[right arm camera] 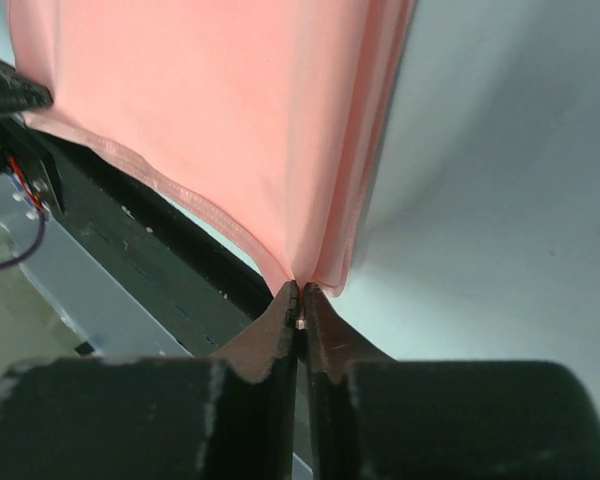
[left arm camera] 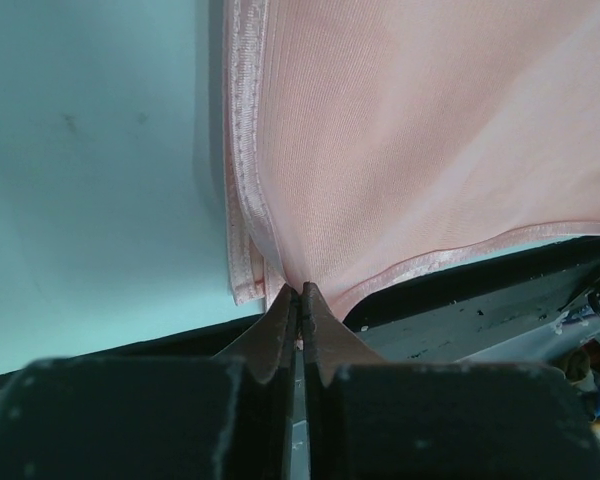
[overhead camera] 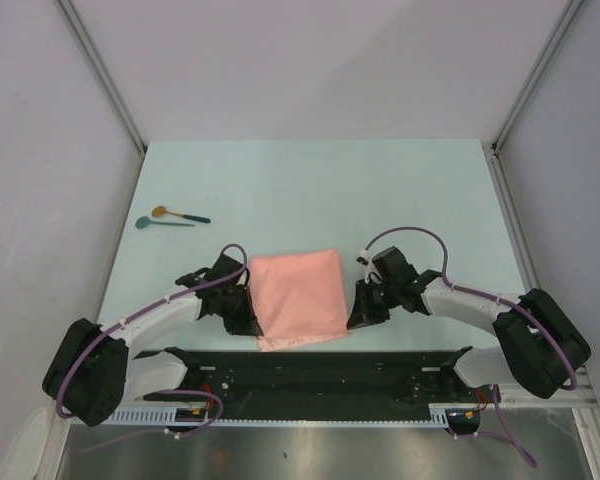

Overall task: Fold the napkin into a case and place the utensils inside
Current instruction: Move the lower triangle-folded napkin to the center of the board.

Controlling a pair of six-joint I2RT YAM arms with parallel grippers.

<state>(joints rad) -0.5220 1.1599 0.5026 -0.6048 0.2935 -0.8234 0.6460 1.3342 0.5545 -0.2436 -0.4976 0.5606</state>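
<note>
Left claw (left arm camera: 301, 292) and right claw (right arm camera: 300, 292) each pinch a near corner of the soft salmon-pink folded napkin (overhead camera: 298, 295), seemingly poised for another fold. The near-square cloth sits at the pale-teal bench's (overhead camera: 310, 190) near edge, sides running near-to-far, slightly skewed.

Bright, even light; soft shadow beside napkin (right arm camera: 230, 120)

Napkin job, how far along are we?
Done: the napkin lies doubled, layered hems showing at its sides. In hand: the left claw and right claw each pinch a near corner, likely for another fold. Left: more folding, and the golden-bowled spoon and teal-bowled spoon lie far left, outside the cloth.
</note>
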